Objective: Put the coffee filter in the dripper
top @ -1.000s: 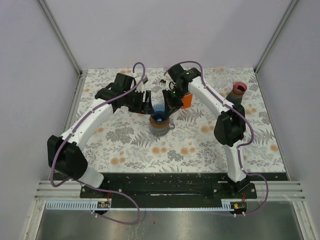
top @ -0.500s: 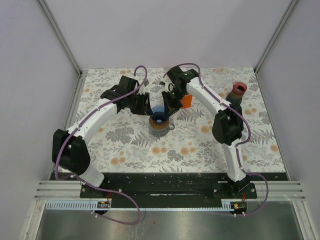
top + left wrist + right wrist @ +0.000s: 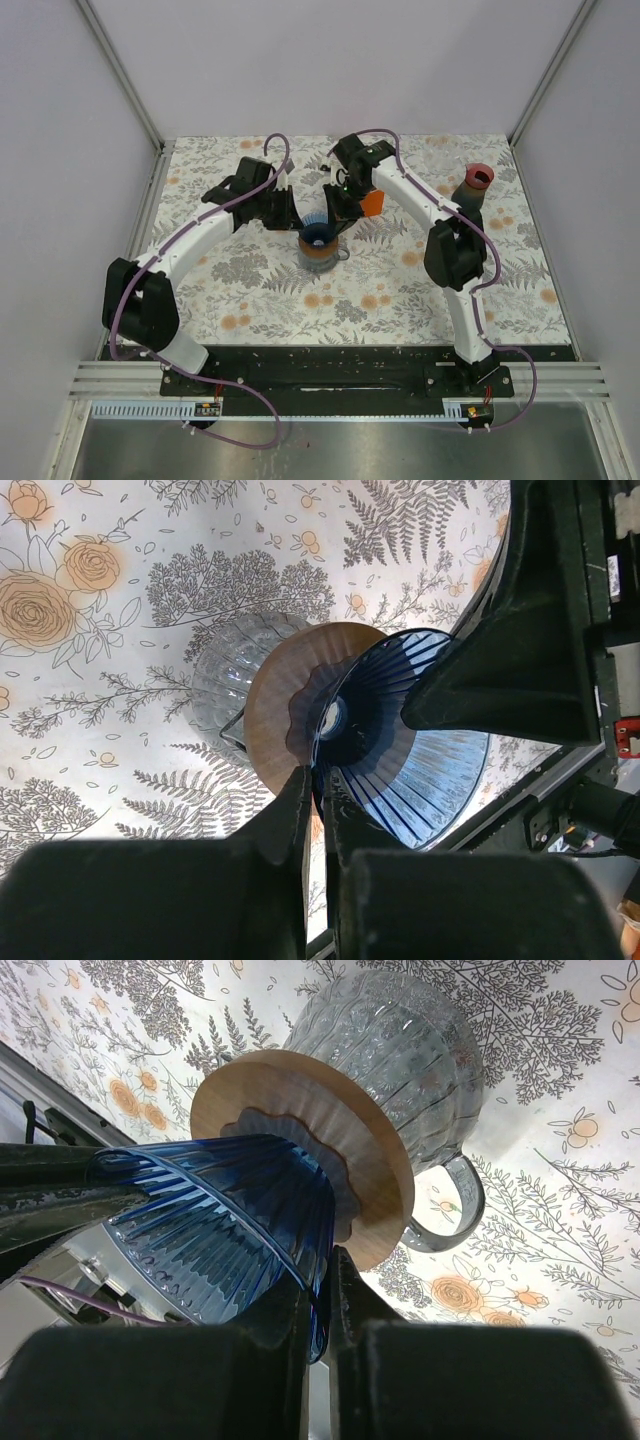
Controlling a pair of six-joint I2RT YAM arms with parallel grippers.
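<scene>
A blue ribbed dripper (image 3: pixel 319 234) with a round wooden collar (image 3: pixel 272 695) sits on a ribbed glass mug (image 3: pixel 400 1050) at the middle of the flowered table. My left gripper (image 3: pixel 322 798) is shut on the dripper's (image 3: pixel 420 770) rim from the left side. From the opposite side my right gripper (image 3: pixel 326 1272) pinches the same blue rim (image 3: pixel 220 1220). In the top view the left gripper (image 3: pixel 296 212) and the right gripper (image 3: pixel 334 208) flank the cone. The coffee filter is out of view in every frame.
An orange block (image 3: pixel 373 203) lies just behind the right gripper. A dark red cup on a brown stand (image 3: pixel 476 184) is at the back right. Metal frame rails (image 3: pixel 150 190) border the table.
My left gripper has moved down and shut on the dripper's rim. The right gripper has kept its hold and barely shifted.
</scene>
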